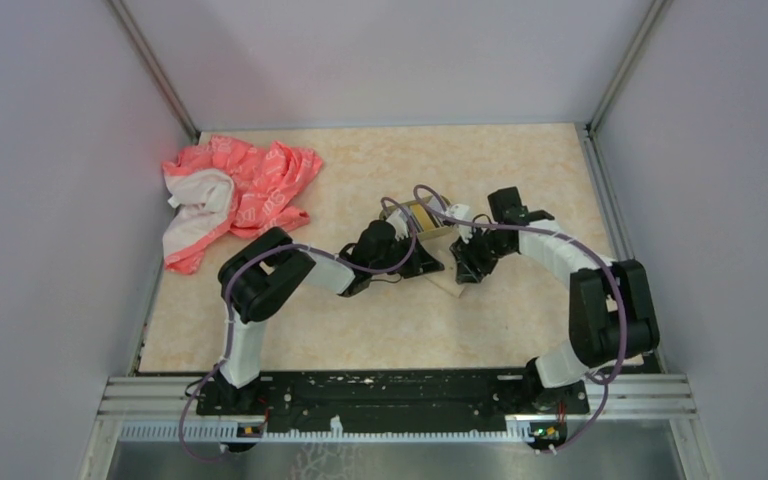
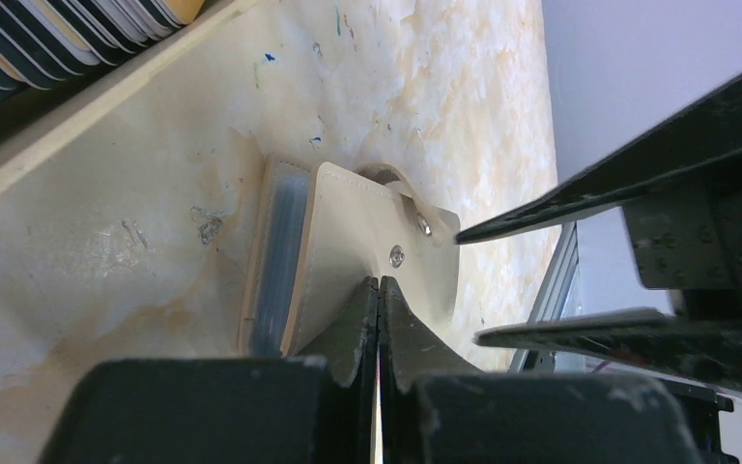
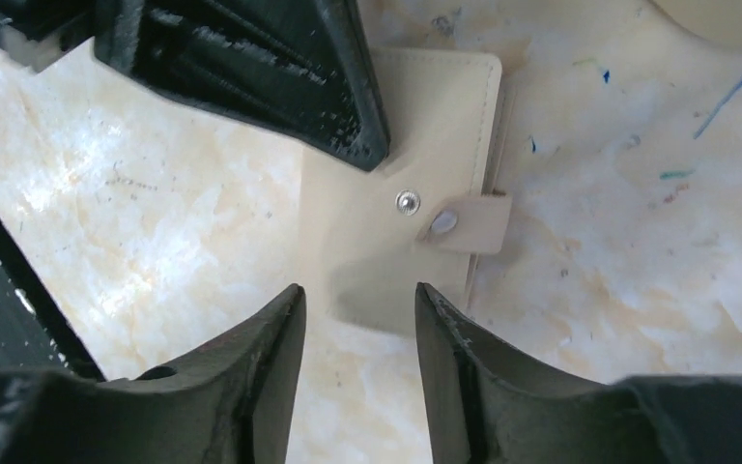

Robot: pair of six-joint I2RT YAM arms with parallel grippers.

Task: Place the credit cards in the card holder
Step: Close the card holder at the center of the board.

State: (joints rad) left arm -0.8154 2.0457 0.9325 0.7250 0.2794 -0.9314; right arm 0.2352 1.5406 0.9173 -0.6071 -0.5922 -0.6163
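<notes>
Both arms meet mid-table (image 1: 360,330) over a cream snap wallet (image 3: 415,126) that lies flat with its strap (image 3: 473,222) undone. The left gripper (image 2: 379,290) has its fingers pressed together, tips on the wallet's cover. It looks to be pinning the cover down, though I can't rule out a pinch on its edge. The right gripper (image 3: 357,309) hangs spread just above the end of the wallet closest to it, touching nothing. From that claw the wallet's long axis runs straight ahead, with the strap side on the right in its own camera. Clear plastic sleeves sit stacked inside, edges showing at the open short end, which faces roughly toward the card tin (image 2: 106,104). That tin stands just far of the wallet, with striped cards (image 2: 48,39) on edge in it, and its long axis looks roughly left-right. I'd judge the left arm nearer the tin and the right claw freer.
</notes>
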